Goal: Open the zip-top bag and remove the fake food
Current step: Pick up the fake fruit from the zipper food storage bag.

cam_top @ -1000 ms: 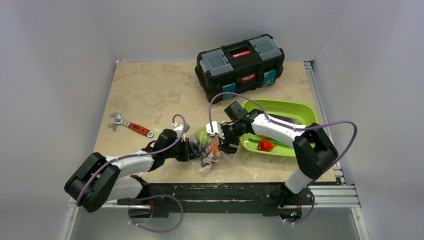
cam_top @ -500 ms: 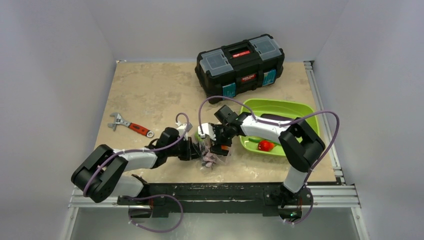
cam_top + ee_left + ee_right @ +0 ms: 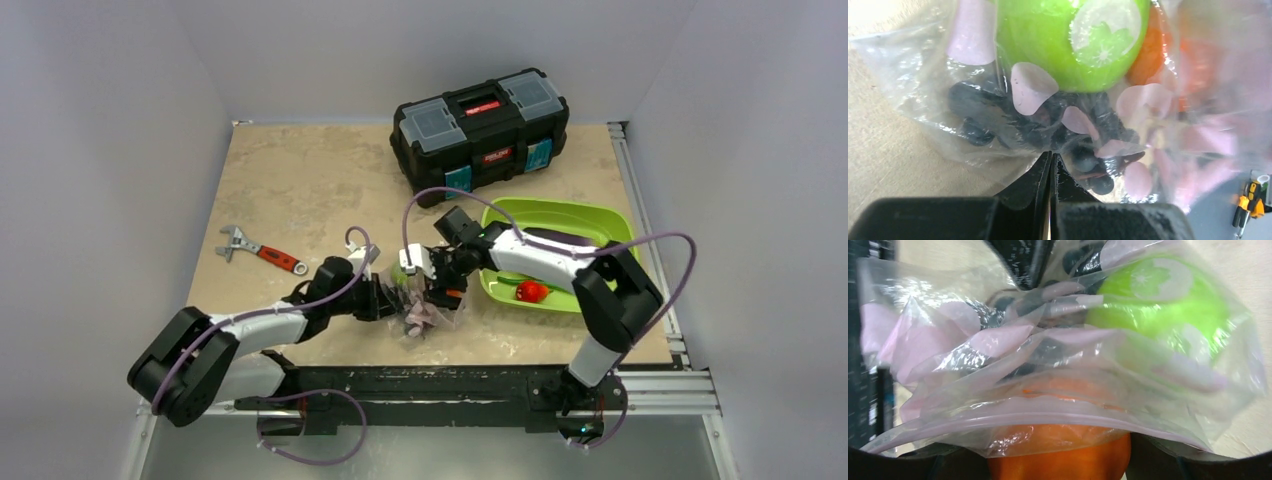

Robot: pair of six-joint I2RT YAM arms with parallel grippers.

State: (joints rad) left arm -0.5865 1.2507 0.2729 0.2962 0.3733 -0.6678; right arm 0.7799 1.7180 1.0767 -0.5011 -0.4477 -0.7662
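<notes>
Bag (image 3: 418,316) lies crumpled near the middle of the desk's (image 3: 300,180) near edge, stretched between my two arms. My left jaws are clenched flat on a fold of its thin plastic at the closed end. I judge that is the anchor: with that end pinned, the bag cannot slide along when something is drawn out of the other end. Through the film just past those jaws I see dark grapes (image 3: 1048,130) and a green apple (image 3: 1073,40), both inside.

My right jaws come at the mouth from the opposite side. They stand spread wide on either side of an orange (image 3: 1058,462), which sits at the opening with the pink zip strip (image 3: 1048,416) draped across it. The part of the orange nearest my wrist is bare of plastic. Whether the jaws already press on the orange or only bracket it, I cannot tell. The strip and the loose film over the fruit stand in the way and could snag as it comes out.

A green tray (image 3: 600,218) sits at the right edge, under my right arm, with a red pepper (image 3: 531,291) in it, a likely place for the food. A black toolbox (image 3: 480,120) stands at the far edge and a red-handled wrench (image 3: 258,252) lies toward the left edge, both well apart from the bag.
</notes>
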